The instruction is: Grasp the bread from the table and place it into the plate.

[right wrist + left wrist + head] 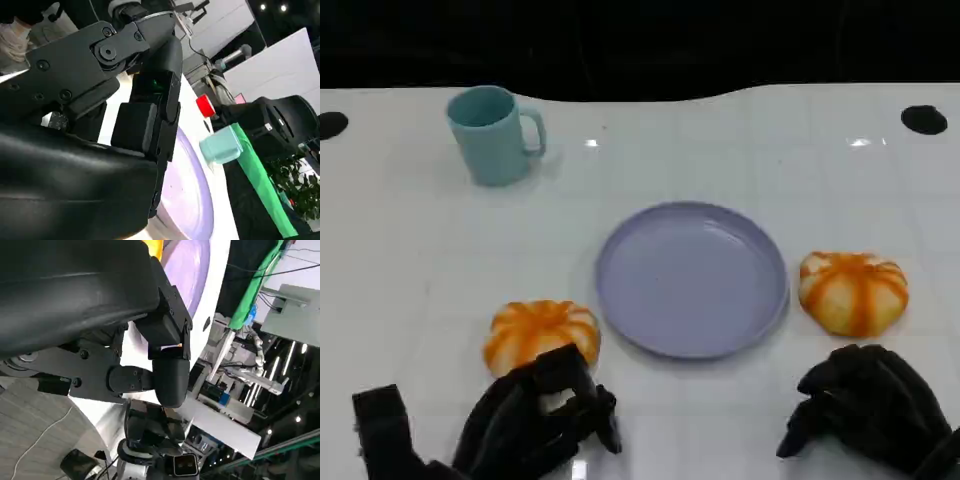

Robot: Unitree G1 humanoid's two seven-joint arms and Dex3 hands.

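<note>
Two round orange-and-white breads lie on the white table, one on each side of the lilac plate (pixel 692 278). The left bread (pixel 540 333) sits just off the plate's left rim, and my left hand (pixel 535 415) is right in front of it, its fingers nearly closed and reaching its near edge, holding nothing. The right bread (pixel 853 291) lies off the plate's right rim. My right hand (pixel 870 405) rests a little nearer than that bread, fingers curled in and holding nothing. The left wrist view catches a sliver of bread (pixel 152 246) and the plate (pixel 192 265) past the hand.
A teal mug (pixel 495 135) stands at the back left, also seen in the right wrist view as the mug (pixel 222 145) beyond the plate (pixel 187 190). The table's far edge (pixel 640 95) meets a dark background. Lab gear stands past the table.
</note>
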